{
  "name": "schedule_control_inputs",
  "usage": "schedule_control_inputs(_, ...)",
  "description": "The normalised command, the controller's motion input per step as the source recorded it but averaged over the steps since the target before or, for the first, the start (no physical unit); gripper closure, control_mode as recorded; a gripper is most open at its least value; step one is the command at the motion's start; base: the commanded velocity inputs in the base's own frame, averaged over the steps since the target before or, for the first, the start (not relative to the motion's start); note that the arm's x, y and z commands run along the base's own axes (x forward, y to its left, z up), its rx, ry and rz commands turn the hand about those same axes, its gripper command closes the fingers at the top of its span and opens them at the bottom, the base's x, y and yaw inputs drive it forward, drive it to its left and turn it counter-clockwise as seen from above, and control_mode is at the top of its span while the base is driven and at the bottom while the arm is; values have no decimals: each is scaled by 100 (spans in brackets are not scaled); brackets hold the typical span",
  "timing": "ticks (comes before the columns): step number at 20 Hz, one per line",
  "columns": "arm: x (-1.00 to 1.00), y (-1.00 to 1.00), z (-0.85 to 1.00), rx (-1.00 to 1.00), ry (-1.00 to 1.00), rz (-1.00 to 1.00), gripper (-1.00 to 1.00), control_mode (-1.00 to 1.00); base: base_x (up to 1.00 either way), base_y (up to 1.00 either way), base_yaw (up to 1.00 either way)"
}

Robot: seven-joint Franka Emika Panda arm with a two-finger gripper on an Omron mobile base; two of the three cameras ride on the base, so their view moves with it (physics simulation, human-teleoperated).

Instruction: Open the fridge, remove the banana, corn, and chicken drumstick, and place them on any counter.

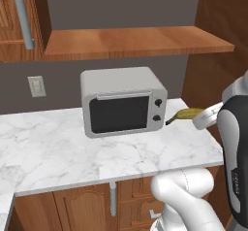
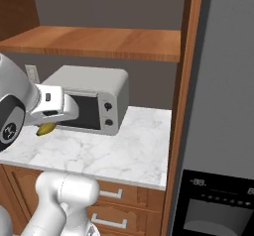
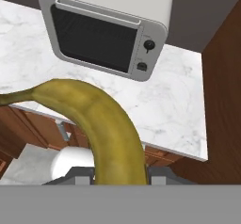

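Observation:
My gripper (image 3: 120,177) is shut on the banana (image 3: 101,119), a curved yellow fruit with a dark tip that juts out ahead of the fingers. It hangs in the air over the right part of the white marble counter (image 1: 58,147), just right of the microwave, and shows as banana (image 1: 185,114) with the gripper (image 1: 199,118) behind it. From the other side the banana (image 2: 45,129) pokes out below the gripper (image 2: 51,123), left of the microwave's front. The grey fridge (image 2: 223,96) stands at the right, its black dispenser panel (image 2: 213,205) low down. The corn and chicken drumstick are out of view.
A grey microwave (image 1: 123,101) sits on the counter against the wall, under a wooden shelf (image 1: 135,41). A tall wooden panel (image 2: 179,106) separates the counter (image 2: 124,150) from the fridge. Drawers with silver handles (image 2: 109,194) run beneath. A wall outlet (image 1: 37,86) is at the left.

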Motion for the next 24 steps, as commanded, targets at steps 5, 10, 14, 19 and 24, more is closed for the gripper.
schedule_control_inputs(5,0,0,0,0,0,0,100,100,0,2,0)
schedule_control_inputs(10,4,8,-13,0,12,0,100,-100,0,3,0)
schedule_control_inputs(14,26,16,-28,0,13,0,100,-100,0,0,0)
schedule_control_inputs(19,39,2,-27,0,6,0,100,-100,0,0,0)
schedule_control_inputs(24,43,-1,-33,0,1,0,100,-100,0,0,0)
